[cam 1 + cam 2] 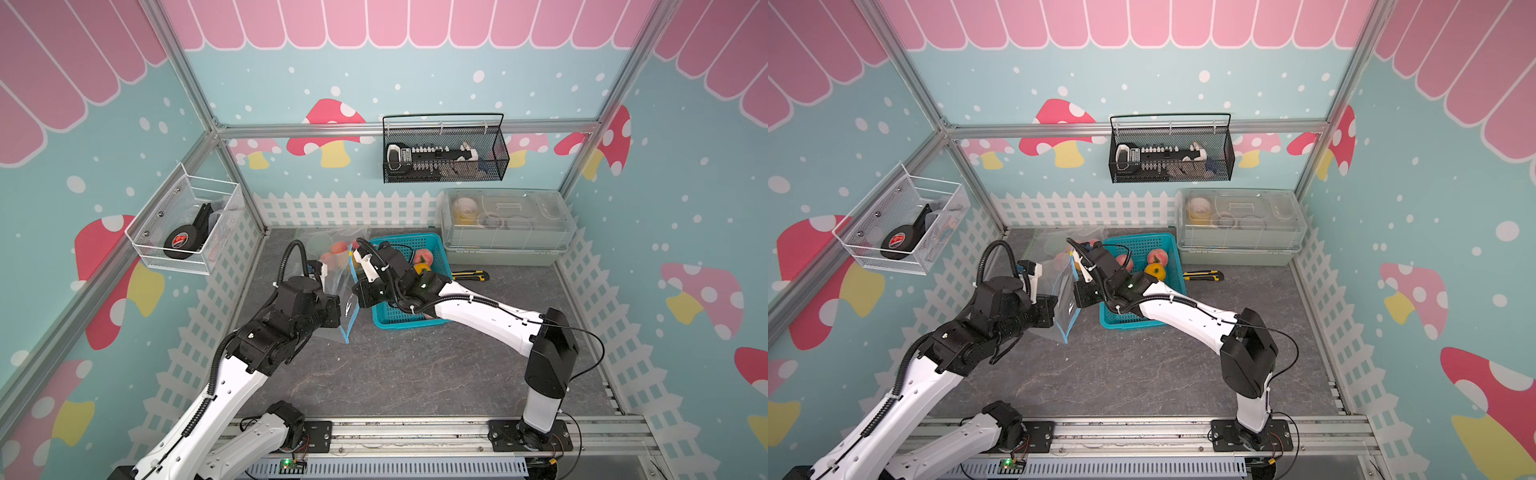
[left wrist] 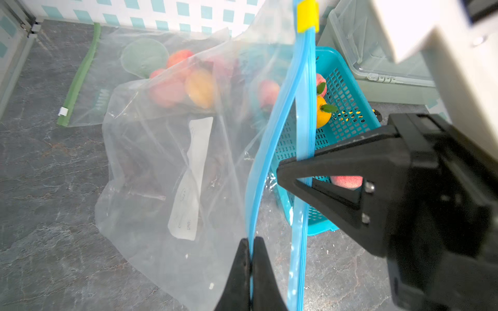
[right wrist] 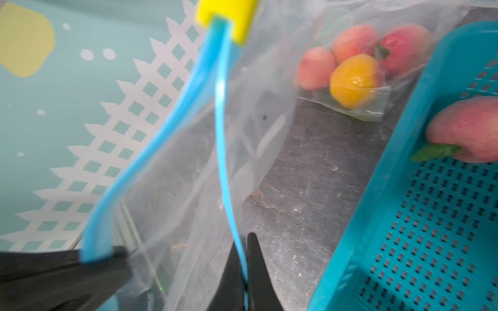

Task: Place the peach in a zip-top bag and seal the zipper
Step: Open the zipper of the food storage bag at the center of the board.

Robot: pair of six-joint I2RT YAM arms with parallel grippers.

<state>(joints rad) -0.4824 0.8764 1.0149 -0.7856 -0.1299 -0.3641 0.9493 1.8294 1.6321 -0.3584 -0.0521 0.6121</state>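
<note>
1. Table (image 1: 415, 374): dark, marbled slab; bears everything listed below.
2. Box (image 1: 505, 232): clear, lidded; stands at the back right of the table.
3. Basket (image 1: 388, 322): teal, perforated; stands on the table to the left of the box; holds loose fruit.
4. Zip-top bag (image 2: 175, 175): clear, with blue zipper lips (image 2: 269, 129); stands just beside the basket. Is held up by its mouth from two sides, with the lower body draped on the table. Mouth stands open: the lips bow apart along the middle and meet at one end.
5. Rear bag (image 3: 358, 107): lies on the table behind the held bag; contains several peaches and one yellow fruit.
6. Left gripper (image 2: 252, 242): jaws pressed together on the lip facing away from the basket, with the blue strip running straight between the fingertips.
7. Right gripper (image 3: 244, 242): jaws pinching the lip nearer the basket; shows in the left wrist view as black fingers clamped across that strip.
8. Peach (image 3: 469, 129): lies on the basket floor with its leaf attached, outside the bag. Sits on the basket side of the right jaws, apart from them. Is separated from the left jaws by the open mouth.
9. Slider (image 2: 308, 14): yellow; sits at the end of the track where the two lips meet.
</note>
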